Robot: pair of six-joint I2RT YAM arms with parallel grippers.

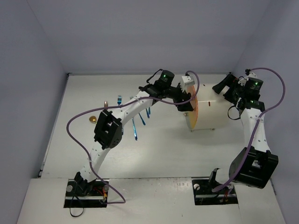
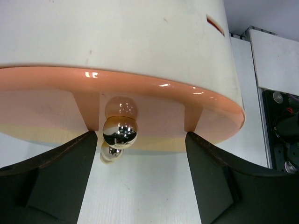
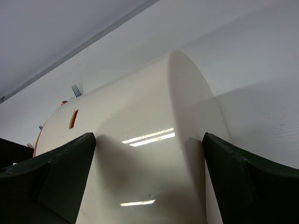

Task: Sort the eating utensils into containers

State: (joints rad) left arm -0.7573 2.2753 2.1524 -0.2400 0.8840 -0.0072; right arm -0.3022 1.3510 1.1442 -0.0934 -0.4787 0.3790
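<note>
the utensils (image 1: 135, 128) lie loose on the table (image 1: 163, 149), all on the orange-front side of the cabinet (image 1: 208, 114) and well apart from it. several thin blue pieces are partly hidden under the left arm. a blue fork (image 1: 119, 99) lies farther from the cabinet, and two small gold pieces (image 1: 92, 119) lie farther out again; their type is too small to tell.

the cabinet stands upright, its round orange front facing the utensils. in the left wrist view a drawer (image 2: 149, 109) shows on that front as a raised orange panel, with a shiny round knob (image 2: 120, 131) and a second knob (image 2: 110, 155) beyond it.

the left gripper (image 2: 140, 137) is right at the orange front, its fingers (image 2: 51, 182) spread wide to either side of the nearer knob and clear of it, holding nothing.

the right gripper (image 3: 148, 137) is at the opposite, white end of the cabinet, its fingers (image 3: 60, 177) also spread wide, with the curved white wall between them. i cannot tell whether they touch it. fork tines (image 3: 75, 89) peek past the cabinet's far edge.
</note>
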